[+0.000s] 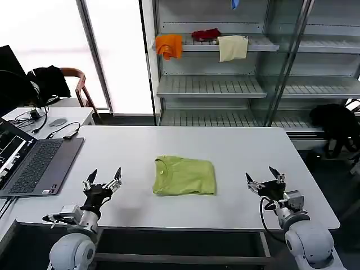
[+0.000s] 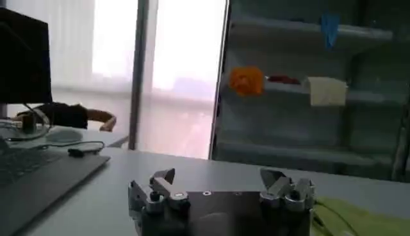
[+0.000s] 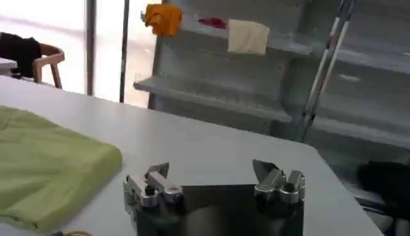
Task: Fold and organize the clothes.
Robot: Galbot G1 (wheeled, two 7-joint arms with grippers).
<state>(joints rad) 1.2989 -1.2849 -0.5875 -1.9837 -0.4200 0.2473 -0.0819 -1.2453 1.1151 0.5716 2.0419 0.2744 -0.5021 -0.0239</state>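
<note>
The clothes, a lime yellow-green T-shirt [image 1: 185, 176], lie folded into a compact rectangle at the middle of the white table [image 1: 236, 149], collar toward the left. My left gripper [image 1: 105, 176] hovers open over the table's front left, well apart from the shirt. My right gripper [image 1: 261, 175] stands open at the front right, also clear of it. In the left wrist view the left gripper [image 2: 216, 176] has nothing between its fingers, and the shirt's edge [image 2: 359, 221] shows off to one side. The right wrist view shows the right gripper [image 3: 210, 169] empty, with the shirt [image 3: 45, 167] beside it.
An open laptop [image 1: 31, 163] with cables sits at the table's left end. Behind the table stands a shelf rack [image 1: 225, 87] holding orange [image 1: 169, 45], red [image 1: 206, 35] and cream [image 1: 233, 47] cloths. A chair [image 1: 76, 84] with a black garment is at the back left.
</note>
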